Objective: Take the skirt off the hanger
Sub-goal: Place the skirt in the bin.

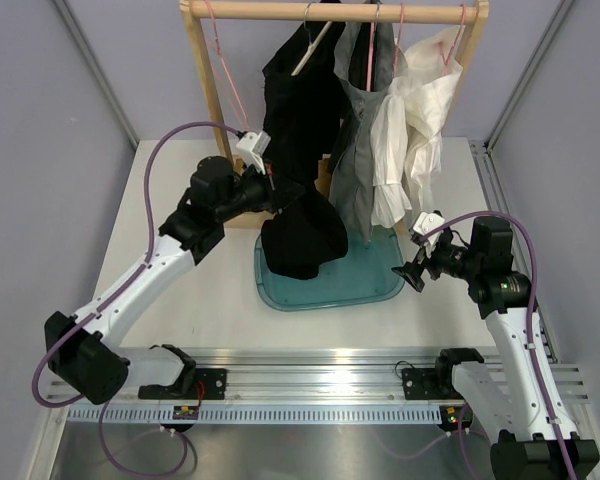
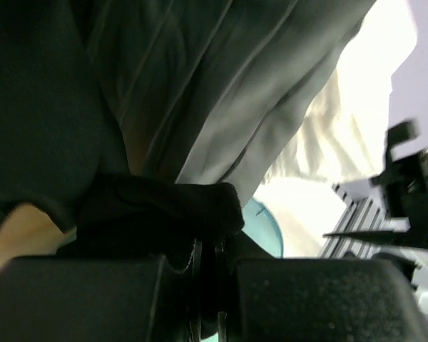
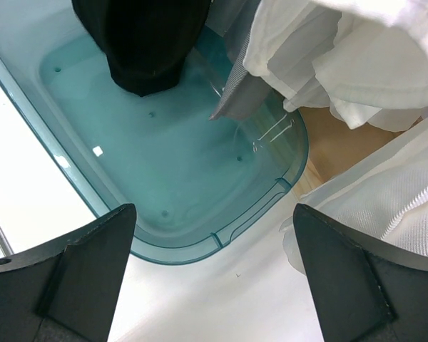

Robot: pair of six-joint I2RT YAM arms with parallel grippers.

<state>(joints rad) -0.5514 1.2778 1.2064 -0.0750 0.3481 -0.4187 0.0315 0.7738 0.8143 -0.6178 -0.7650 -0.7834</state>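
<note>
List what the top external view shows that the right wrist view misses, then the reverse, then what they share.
Only top external: the wooden rail and the left gripper, shut on the black garment.
Only right wrist: the dimples in the floor of the teal tub.
Both: the teal tub, the black garment hanging into it, the grey skirt, the white garment and the open right gripper.

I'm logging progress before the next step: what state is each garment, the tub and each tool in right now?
Skirt: hanging, not yet removed.
Black garment: hanging, lower part pinched in the left tool.
White garment: hanging, untouched.
Teal tub: upright, open-topped, under the garments.
Left tool: shut on the black garment.
Right tool: open, holding nothing, above the teal tub.
</note>
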